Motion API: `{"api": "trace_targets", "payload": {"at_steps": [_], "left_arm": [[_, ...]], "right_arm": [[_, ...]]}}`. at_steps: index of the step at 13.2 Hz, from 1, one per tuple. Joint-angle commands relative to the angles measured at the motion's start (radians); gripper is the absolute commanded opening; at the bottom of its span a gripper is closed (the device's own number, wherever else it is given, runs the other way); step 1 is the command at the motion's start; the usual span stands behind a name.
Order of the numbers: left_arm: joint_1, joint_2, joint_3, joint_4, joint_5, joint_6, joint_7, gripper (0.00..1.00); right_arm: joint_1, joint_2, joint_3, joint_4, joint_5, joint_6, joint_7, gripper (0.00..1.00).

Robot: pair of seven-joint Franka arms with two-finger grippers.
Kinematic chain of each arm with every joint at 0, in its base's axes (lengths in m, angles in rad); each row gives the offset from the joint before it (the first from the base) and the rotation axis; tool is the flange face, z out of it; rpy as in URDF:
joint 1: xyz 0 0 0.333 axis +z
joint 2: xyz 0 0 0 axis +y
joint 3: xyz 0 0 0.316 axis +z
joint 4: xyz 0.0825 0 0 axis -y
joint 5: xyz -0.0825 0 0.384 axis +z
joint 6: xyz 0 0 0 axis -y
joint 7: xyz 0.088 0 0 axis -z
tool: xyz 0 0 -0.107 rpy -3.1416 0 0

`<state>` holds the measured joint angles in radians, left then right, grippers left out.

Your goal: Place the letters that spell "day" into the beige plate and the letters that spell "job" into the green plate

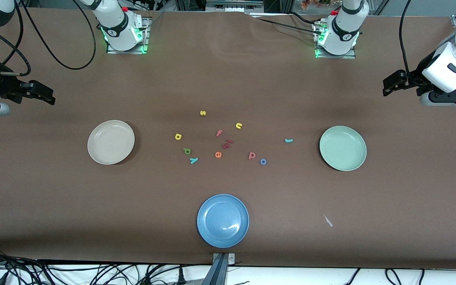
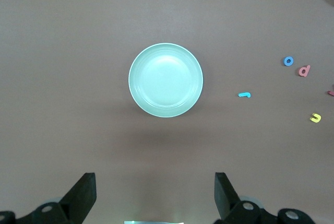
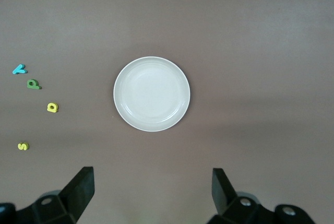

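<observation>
Six task letters unsorted; our left gripper (image 2: 155, 195) and right gripper (image 3: 152, 195) hover released; we should drop squarely onto green d (image 1: 187, 151), pinching edges.

My two arms were glossy white, each banded by a black ring at its lowest joint, and both stood on metal base plates lit with green lamps. A red button sat beside each base. Black cables looped from my links. My left gripper (image 1: 395, 83) and right gripper (image 1: 40, 94) were black, with blunt wedge-shaped jaws.
</observation>
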<state>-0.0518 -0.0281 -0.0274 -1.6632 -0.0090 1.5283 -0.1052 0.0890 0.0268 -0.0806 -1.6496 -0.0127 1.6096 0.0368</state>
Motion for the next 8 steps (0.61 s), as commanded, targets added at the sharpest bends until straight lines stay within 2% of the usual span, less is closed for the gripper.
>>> {"api": "trace_targets", "payload": {"at_steps": [1,8], "left_arm": [[-0.006,0.019,0.003,0.049,0.009,-0.02,0.022,1.0],[-0.01,0.024,0.003,0.048,0.007,-0.02,0.022,1.0]], "right_arm": [[-0.003,-0.013,0.004,-0.012,0.002,0.001,-0.002,1.0],[-0.005,-0.014,-0.005,-0.01,0.002,0.001,-0.003,1.0]]}}
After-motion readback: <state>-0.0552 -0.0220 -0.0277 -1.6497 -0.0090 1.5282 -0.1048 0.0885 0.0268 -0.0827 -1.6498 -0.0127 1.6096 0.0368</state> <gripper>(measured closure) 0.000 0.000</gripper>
